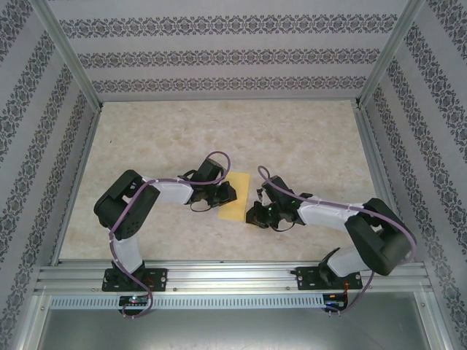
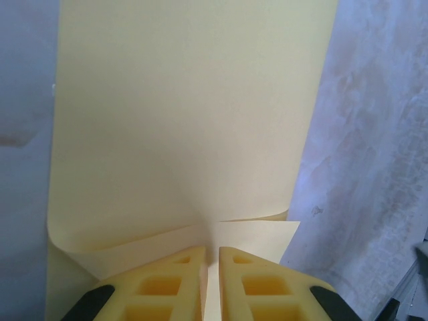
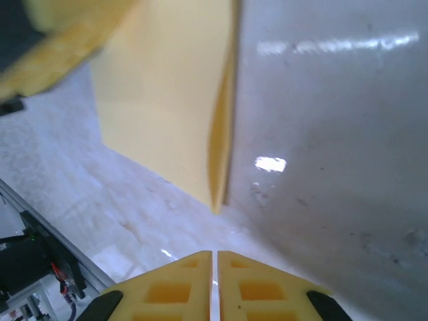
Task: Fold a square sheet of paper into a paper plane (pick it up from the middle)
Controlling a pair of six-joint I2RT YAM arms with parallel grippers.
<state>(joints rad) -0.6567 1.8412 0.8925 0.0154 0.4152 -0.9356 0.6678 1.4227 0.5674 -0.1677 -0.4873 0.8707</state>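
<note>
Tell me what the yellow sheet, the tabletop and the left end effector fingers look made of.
Yellow sheet: thin matte paper; its near edge curls up and holds a crease.
Tabletop: hard, glossy, marbled surface, maybe laminate or stone; it throws sharp light reflections.
Left end effector fingers: matte yellow with moulded pockets, probably plastic; printed or cast is unclear.

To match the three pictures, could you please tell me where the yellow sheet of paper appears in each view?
Top external: the yellow sheet lies at the picture's centre.
Left wrist: the sheet spans the upper and middle picture.
Right wrist: the sheet is upper middle, left of centre.
Shared landmark: the marbled table.
</note>
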